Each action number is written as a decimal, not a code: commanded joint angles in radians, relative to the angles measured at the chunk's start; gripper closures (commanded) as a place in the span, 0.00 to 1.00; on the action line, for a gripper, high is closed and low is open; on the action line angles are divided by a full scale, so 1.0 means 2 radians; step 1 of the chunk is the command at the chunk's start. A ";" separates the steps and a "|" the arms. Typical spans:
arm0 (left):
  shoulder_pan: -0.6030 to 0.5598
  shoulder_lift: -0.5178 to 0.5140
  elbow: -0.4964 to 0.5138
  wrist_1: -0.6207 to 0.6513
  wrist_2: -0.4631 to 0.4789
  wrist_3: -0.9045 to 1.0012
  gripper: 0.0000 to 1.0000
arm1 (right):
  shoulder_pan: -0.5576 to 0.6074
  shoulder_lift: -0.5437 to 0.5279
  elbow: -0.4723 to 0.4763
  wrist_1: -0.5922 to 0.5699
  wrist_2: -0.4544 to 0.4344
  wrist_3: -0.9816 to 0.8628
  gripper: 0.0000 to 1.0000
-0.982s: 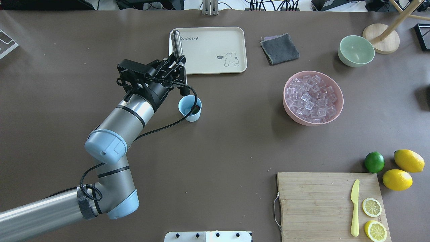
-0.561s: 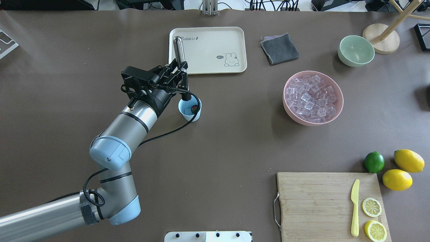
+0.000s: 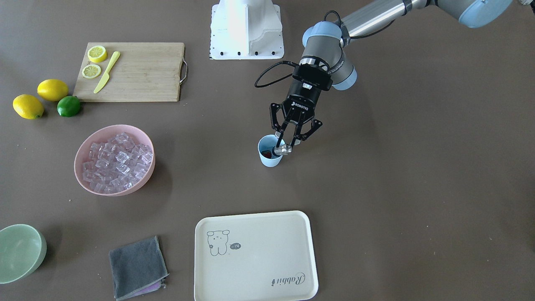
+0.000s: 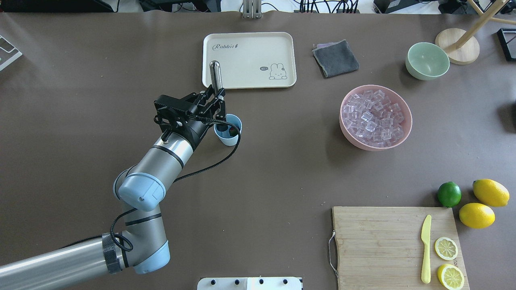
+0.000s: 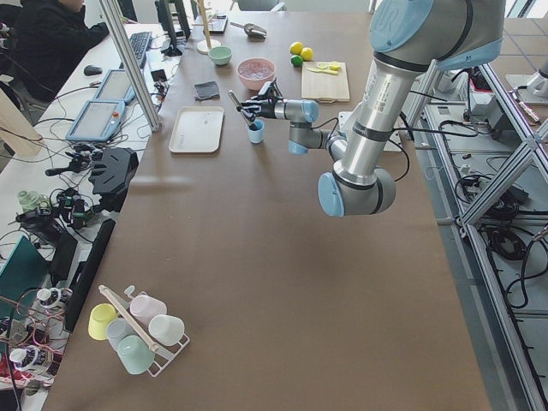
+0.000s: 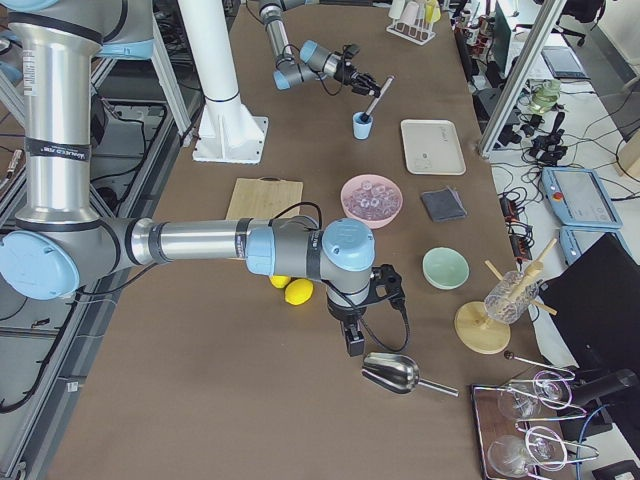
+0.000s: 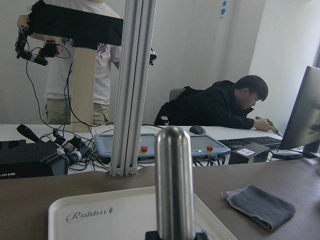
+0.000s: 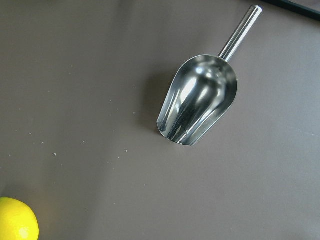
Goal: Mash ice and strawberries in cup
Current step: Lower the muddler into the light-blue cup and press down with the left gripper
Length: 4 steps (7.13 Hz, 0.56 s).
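The light-blue cup [image 4: 230, 139] stands on the brown table, near the tray. A small red strawberry [image 3: 267, 154] lies inside it. My left gripper [image 4: 219, 96] is shut on a steel muddler [image 4: 216, 74], which leans away from me with its black tip down in the cup [image 3: 267, 162]. Its handle stands in the middle of the left wrist view [image 7: 174, 185]. Ice cubes [image 4: 373, 117] fill the pink bowl [image 4: 404, 133] to the right; I cannot tell if any lie in the cup. My right gripper [image 6: 352, 338] hovers over a steel scoop [image 8: 197, 100]; the gripper is open.
A cream tray [image 4: 258, 56] lies just beyond the cup. Further right are a grey cloth [image 4: 335, 58] and a pale green bowl [image 4: 427, 60]. A cutting board [image 4: 375, 241] with a yellow knife and lemon halves, a lime [image 4: 449, 193] and two lemons sit near right.
My left gripper has moved toward me and down. The muddler's black tip has gone from above the cup's far rim into the cup. The cup has stayed in place.
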 commanded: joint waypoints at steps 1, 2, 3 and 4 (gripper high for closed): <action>-0.001 0.002 -0.030 -0.010 -0.007 0.008 1.00 | 0.000 0.000 0.000 0.000 -0.002 0.000 0.01; 0.000 0.001 -0.057 -0.007 -0.008 0.026 1.00 | 0.000 -0.001 0.000 0.001 -0.002 -0.002 0.01; 0.001 0.000 -0.056 -0.007 -0.007 0.025 1.00 | 0.000 -0.001 -0.001 0.001 -0.002 -0.003 0.01; 0.018 0.000 -0.037 -0.012 -0.004 0.021 1.00 | 0.000 -0.003 0.000 0.001 -0.002 -0.004 0.01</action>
